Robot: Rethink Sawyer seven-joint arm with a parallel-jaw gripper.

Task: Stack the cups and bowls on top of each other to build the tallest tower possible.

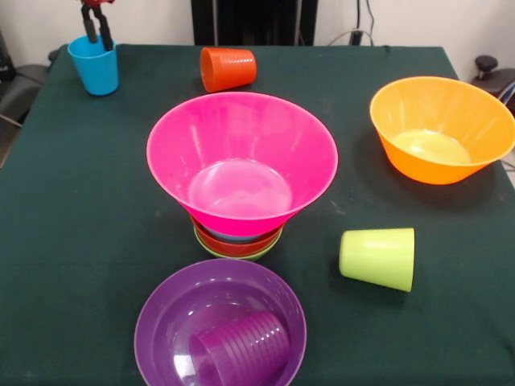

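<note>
My gripper [101, 43] hangs at the far left corner, right at the rim of the upright blue cup [94, 71]. The tower stands mid-table: the large pink bowl [241, 133] sits on the nested small orange, blue and green bowls [238, 244]. The orange cup [228, 68] lies on its side behind the tower. The lime green cup [378, 257] lies on its side to the right front. The purple cup [240, 347] lies on its side inside the wide purple bowl [173, 314] at the front. The large yellow-orange bowl [438, 104] stands upright at the right.
A dark green cloth [72, 209] covers the table. The robot's black pedestal [253, 20] stands behind the far edge. Dark objects sit past the table's right edge [487, 66] and left edge [20, 88].
</note>
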